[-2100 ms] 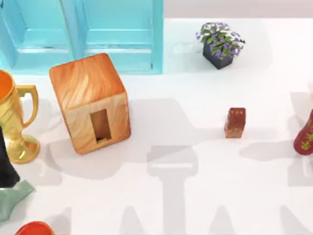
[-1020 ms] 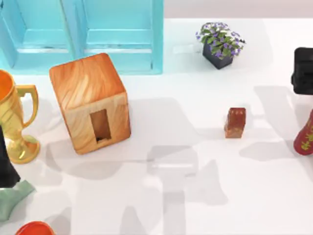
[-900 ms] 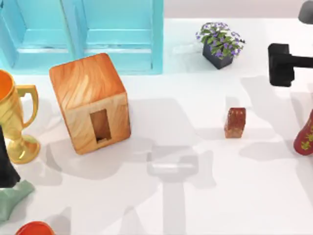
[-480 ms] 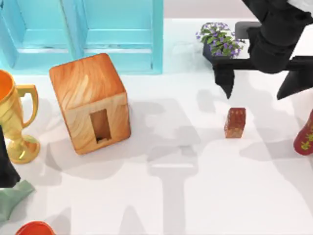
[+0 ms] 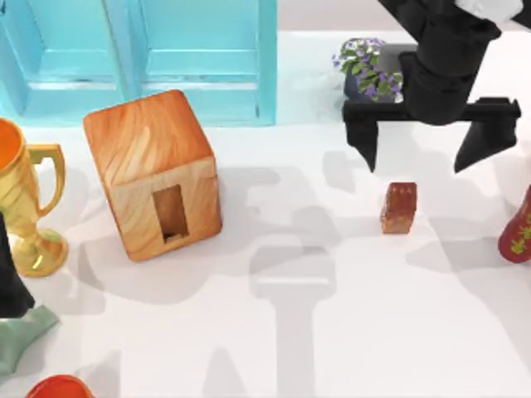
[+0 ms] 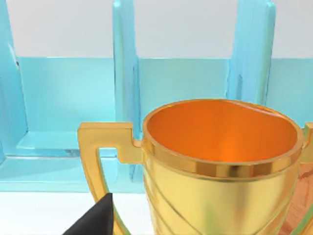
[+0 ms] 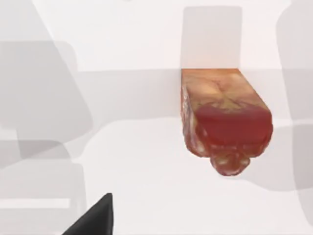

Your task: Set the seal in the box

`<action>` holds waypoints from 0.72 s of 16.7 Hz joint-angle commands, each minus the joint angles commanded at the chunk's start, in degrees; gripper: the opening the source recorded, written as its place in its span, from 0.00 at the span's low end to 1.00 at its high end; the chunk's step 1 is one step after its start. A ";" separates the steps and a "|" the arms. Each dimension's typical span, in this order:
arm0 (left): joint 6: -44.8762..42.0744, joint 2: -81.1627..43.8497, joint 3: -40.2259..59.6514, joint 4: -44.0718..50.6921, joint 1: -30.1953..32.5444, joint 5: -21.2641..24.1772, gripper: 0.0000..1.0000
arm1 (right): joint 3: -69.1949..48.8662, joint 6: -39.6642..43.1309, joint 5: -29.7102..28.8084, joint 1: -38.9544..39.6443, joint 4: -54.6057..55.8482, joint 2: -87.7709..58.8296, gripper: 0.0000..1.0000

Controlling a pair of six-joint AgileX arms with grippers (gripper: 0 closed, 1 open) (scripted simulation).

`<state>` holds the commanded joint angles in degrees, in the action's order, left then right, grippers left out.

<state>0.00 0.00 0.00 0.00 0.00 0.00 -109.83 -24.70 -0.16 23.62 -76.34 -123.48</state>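
While partly hiding the flowerpot (image 5: 371,73), right claw (image 5: 417,153) spread wide, just beyond the seal (image 5: 399,206).

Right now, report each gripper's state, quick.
Left gripper: cannot be told, parked by the gold trophy.
Right gripper: open, holding nothing, above the seal.

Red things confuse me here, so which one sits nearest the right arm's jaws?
The seal, the small reddish-brown block just below the open right gripper; the red vase stands at the table's right edge.
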 joint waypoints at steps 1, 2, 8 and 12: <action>0.00 0.00 0.00 0.00 0.00 0.00 1.00 | 0.15 0.06 0.01 -0.31 0.13 0.13 1.00; 0.00 0.00 0.00 0.00 0.00 0.00 1.00 | 0.33 0.07 0.01 -0.29 0.30 0.08 1.00; 0.00 0.00 0.00 0.00 0.00 0.00 1.00 | 9.54 0.00 -0.02 -0.05 12.17 -2.31 1.00; 0.00 0.00 0.00 0.00 0.00 0.00 1.00 | 15.76 -0.17 -0.04 0.12 19.97 -4.12 1.00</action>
<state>0.00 0.00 0.00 0.00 0.00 0.00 -94.07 -24.87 -0.19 23.74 -56.36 -127.61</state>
